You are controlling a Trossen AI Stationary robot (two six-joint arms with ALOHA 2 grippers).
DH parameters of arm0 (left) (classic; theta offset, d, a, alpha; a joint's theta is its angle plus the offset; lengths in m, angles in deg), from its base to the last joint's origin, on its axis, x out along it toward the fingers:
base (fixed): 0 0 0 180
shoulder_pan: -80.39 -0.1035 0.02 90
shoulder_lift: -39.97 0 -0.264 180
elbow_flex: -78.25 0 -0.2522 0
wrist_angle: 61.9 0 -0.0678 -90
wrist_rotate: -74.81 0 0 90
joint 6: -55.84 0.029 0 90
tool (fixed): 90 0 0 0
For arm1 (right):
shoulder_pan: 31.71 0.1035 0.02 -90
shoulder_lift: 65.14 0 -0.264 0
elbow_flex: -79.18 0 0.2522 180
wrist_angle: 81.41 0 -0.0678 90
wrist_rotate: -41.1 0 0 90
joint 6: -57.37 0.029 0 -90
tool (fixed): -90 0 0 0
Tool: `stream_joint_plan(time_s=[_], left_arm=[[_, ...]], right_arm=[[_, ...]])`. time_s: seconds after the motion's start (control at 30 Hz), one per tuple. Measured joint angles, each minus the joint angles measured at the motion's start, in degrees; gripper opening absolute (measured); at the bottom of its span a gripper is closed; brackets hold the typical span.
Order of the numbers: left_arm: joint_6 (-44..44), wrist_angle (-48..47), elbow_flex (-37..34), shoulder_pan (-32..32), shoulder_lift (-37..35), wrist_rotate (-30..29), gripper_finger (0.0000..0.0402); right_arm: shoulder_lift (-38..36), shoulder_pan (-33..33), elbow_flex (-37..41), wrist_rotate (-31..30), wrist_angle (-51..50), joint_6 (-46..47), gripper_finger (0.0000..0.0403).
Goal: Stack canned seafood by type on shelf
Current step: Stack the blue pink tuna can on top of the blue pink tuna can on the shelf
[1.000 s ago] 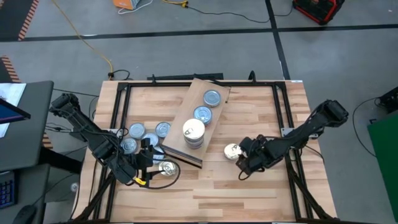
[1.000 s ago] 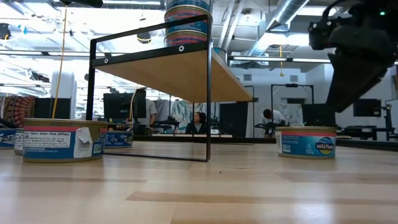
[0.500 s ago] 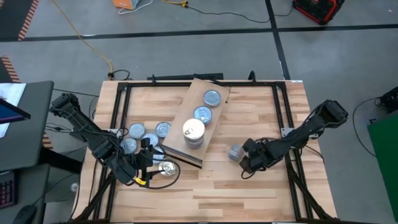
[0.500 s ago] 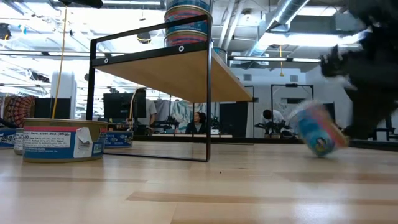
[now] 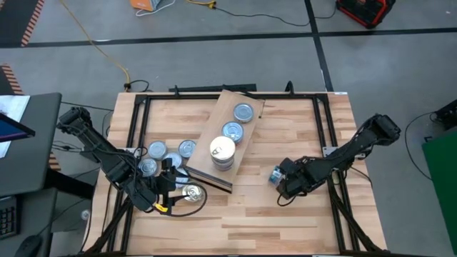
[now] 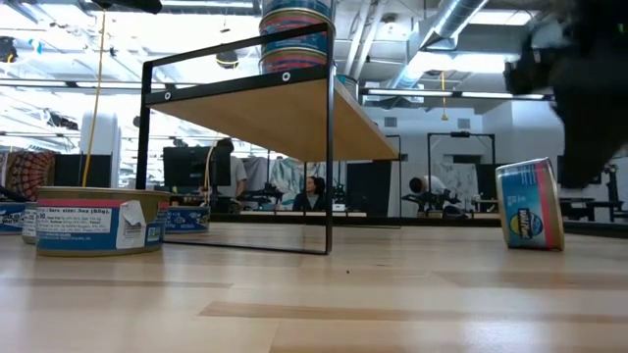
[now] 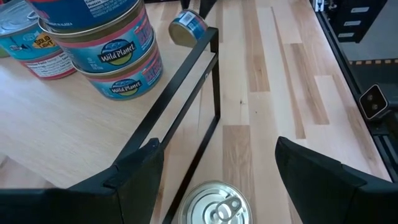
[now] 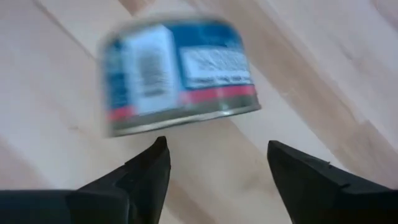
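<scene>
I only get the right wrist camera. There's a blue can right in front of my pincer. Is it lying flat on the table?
Observer: No. The low view shows the can standing up on its edge.
Kid: Where's the shelf from here?
Observer: From above, the shelf is past the can, on the side away from your open right pincer.
Kid: What's on the shelf?
Observer: A stack of cans near its front edge, and two single silver-topped cans behind the stack.
Kid: And the other arm?
Observer: The left pincer is open over a gold-lidded can on the table.
</scene>
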Motion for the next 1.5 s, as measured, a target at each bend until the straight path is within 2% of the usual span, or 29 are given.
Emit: stream_joint_plan(time_s=[0.13, 0.27, 0.6, 0.73, 0.93, 1.3, 1.5], left_arm=[[-0.54, 0.7, 0.0, 0.0, 0.0, 0.04, 0.0295], [-1.77, 1.18, 0.0, 0.0, 0.0, -0.53, 0.0295], [-1.82, 1.17, 0.0, 0.0, 0.0, 0.32, 0.0295], [-0.84, 1.09, 0.0, 0.0, 0.0, 0.35, 0.0295], [0.48, 0.01, 0.0, 0.0, 0.0, 0.25, 0.0295], [-0.79, -3.42, 0.0, 0.0, 0.02, 0.9, 0.0295], [-0.59, -3.64, 0.0, 0.0, 0.0, 0.93, 0.0295]], right_arm=[[0.05, 0.08, -7.68, -0.11, -2.38, -0.34, 0.0291], [3.11, -0.78, -12.68, -0.16, -3.25, -7.03, 0.0291], [9.78, -2.17, -20.91, 1.3, -6.91, -47.57, 0.0295], [12.47, -2.72, -23.4, 1.83, -12.17, -55.43, 0.0322], [16.64, -5.52, -25.99, 3.63, -13.88, -64.88, 0.0393], [24.07, -7.43, -28.98, 4.31, -23.23, -95.16, 0.0371], [27.0, -9.53, -28.98, 3.76, -22.49, -99.9, 0.037]])
